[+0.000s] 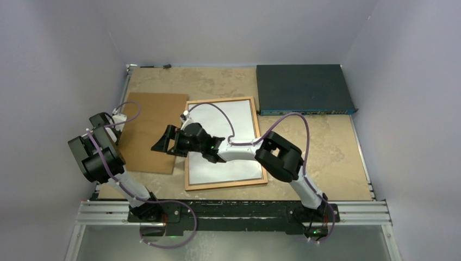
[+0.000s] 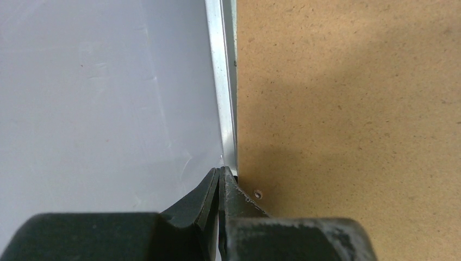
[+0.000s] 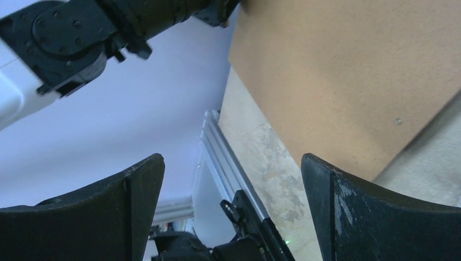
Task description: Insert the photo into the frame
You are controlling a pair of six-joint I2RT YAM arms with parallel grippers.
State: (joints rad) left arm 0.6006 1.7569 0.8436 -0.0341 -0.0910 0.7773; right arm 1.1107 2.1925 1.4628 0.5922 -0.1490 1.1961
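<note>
the photo lies white back up inside the frame at the middle of the table, so the main step of the task looks done; whether the print sits square within the edges cannot be told. the right gripper reaches across the frame and hangs over the right edge of the plain brown backing board, which lies flat just beside the frame; its jaws are spread wide with nothing between them. the left gripper is pressed tight closed and empty, its tips by the metal rail at the board's left edge. what seems left is checking the fit and, perhaps, laying the board over the print. a dark blue box rests just beside the frame's back right corner; marks along its front edge are too small to read, and no brand, label or other writing is legible anywhere
</note>
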